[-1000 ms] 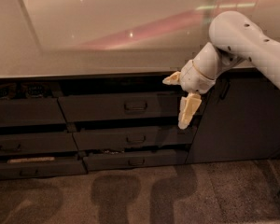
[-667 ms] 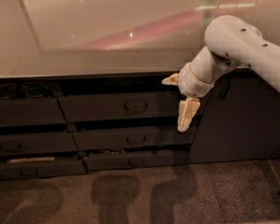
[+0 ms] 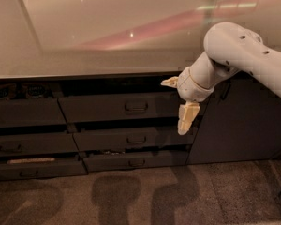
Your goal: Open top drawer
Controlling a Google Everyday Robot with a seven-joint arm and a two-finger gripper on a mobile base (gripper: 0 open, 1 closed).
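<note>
Top drawer (image 3: pixel 98 109): widest front in the middle stack, directly under the front edge of the counter (image 3: pixel 84 46). Flat dark grey, one small loop handle (image 3: pixel 136 107) at centre. A dark gap lies between its upper edge and the counter edge; the inside is not visible. How far it stands out, cannot tell.

Gripper (image 3: pixel 174 107): in front of the drawer's right end, right of the handle and clear of it. Fingers (image 3: pixel 188 117) are spread wide; one cream finger points down past the drawer's lower edge, the other points left at the level of the gap. Nothing is between them. No contact with the front that I can confirm.

Arm (image 3: pixel 243 55): white, enters from the right edge and bends down to the wrist at the counter's front edge.

Below: two narrower fronts (image 3: pixel 131 139) with like handles, stepped to the right. Left stack (image 3: pixel 23 112): three more fronts, with a pale strip showing above the lowest. Right: tall dark door (image 3: pixel 243 125), its upper part crossed by the arm.

Floor (image 3: pixel 140 196): brownish carpet with three soft dark shadows.
</note>
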